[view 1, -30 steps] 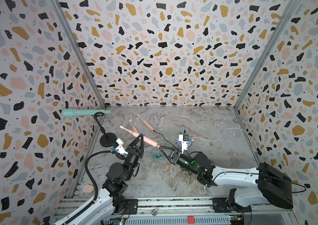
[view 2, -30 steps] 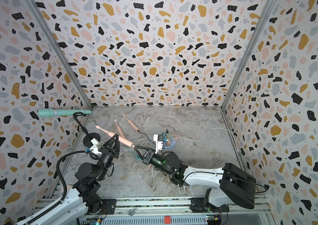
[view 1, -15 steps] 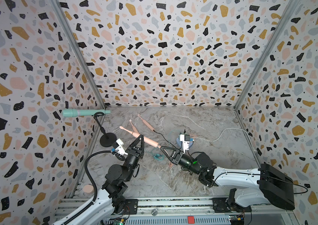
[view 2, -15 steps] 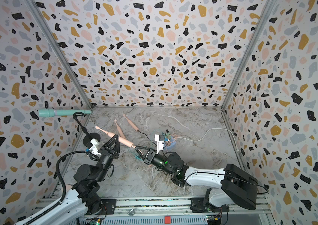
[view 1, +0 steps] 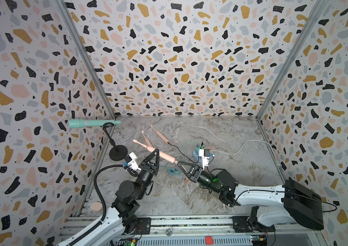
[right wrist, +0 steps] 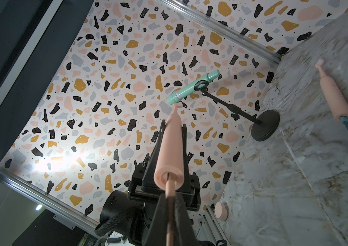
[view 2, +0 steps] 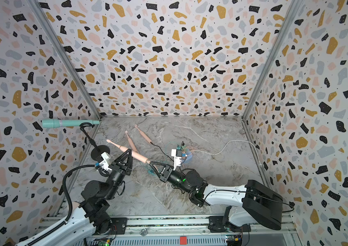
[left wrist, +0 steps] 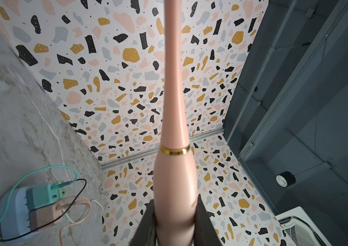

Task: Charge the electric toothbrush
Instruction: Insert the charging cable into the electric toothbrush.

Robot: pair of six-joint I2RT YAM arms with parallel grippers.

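- Clamping the toothbrush point(view 1: 165, 157) mid-handle in the narrowly parted left claw point(view 1: 157, 151), over the worktop's point(view 1: 232, 170) left half.
- Pinching the cable plug point(right wrist: 170, 187) in the fully closed right claw point(view 1: 179, 163), at the handle's end.
- Could jam or slip through slight misalignment.

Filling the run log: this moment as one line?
left hand: shut on pink toothbrush | right hand: shut on pink cable | cable tip at toothbrush base

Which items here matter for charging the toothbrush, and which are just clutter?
Job:
- held pink toothbrush
- pink cable
- pink charger
- power strip

Lying about:
- toothbrush on black cable
- toothbrush on teal cable
- teal microphone
- stand
- pink disc
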